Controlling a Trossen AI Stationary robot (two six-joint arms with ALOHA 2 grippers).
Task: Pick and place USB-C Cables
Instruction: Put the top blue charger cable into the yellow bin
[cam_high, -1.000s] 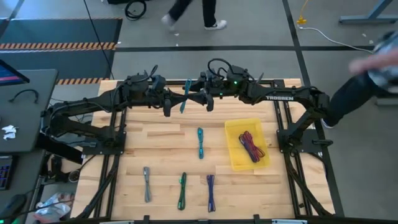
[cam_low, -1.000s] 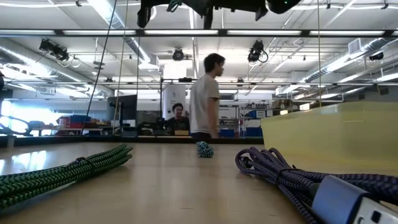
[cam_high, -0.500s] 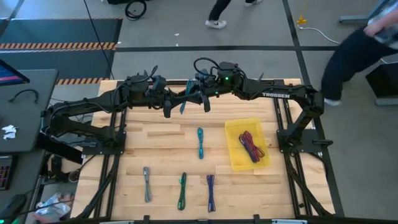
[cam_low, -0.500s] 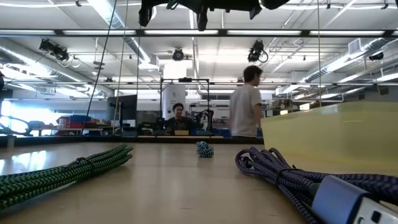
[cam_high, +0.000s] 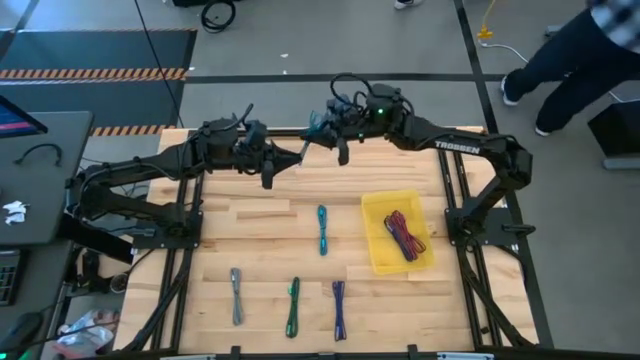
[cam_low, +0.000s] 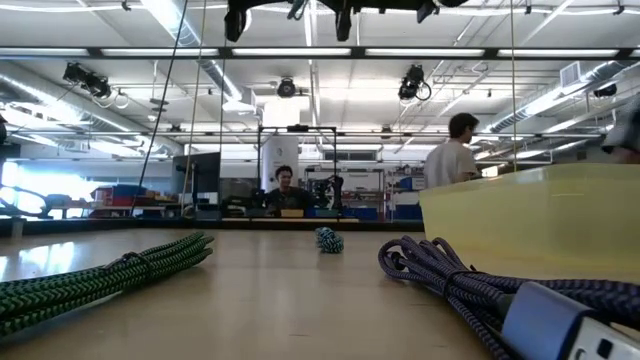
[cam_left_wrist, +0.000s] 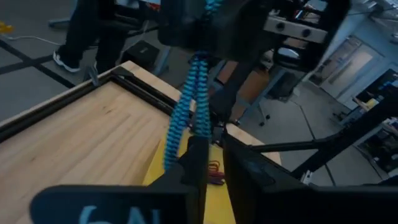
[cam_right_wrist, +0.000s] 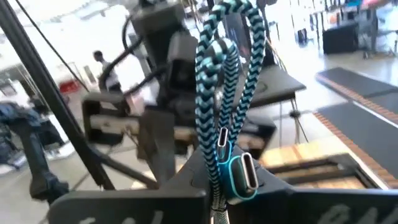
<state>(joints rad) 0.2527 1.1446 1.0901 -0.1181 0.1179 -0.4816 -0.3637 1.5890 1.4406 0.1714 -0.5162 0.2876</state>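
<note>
A teal USB-C cable bundle (cam_high: 316, 124) hangs high over the table's far middle, and my right gripper (cam_high: 327, 136) is shut on it. The right wrist view shows its loops (cam_right_wrist: 227, 81) reaching out past the fingers. My left gripper (cam_high: 296, 152) stands just left of it, its fingers (cam_left_wrist: 196, 163) narrowly open with nothing between them. The bundle's free end (cam_left_wrist: 171, 152) lies beside one finger. On the table lie another teal bundle (cam_high: 322, 230), a grey one (cam_high: 236, 295), a green one (cam_high: 293, 305) and a purple one (cam_high: 339, 308). My right gripper pinches the teal bundle between its two fingers at the plug end (cam_right_wrist: 219, 182), just below the two plugs (cam_right_wrist: 241, 172). The fingers come from the table's right. The bundle is lifted clear of the table. Whether my left gripper touches the bundle's free end, I cannot tell.
A yellow bin (cam_high: 376, 250) stands right of centre with maroon and purple cables (cam_high: 405, 236) in it. It shows close by in the low view (cam_low: 540, 215). A person (cam_high: 570, 50) walks beyond the table's far right corner. Black frame rails run along both table sides.
My right gripper has come in from the right, shut on the teal bundle and carried it a little toward the far edge. The bundle, held in my left gripper a second ago, has left its fingers. The left arm has stayed in place.
</note>
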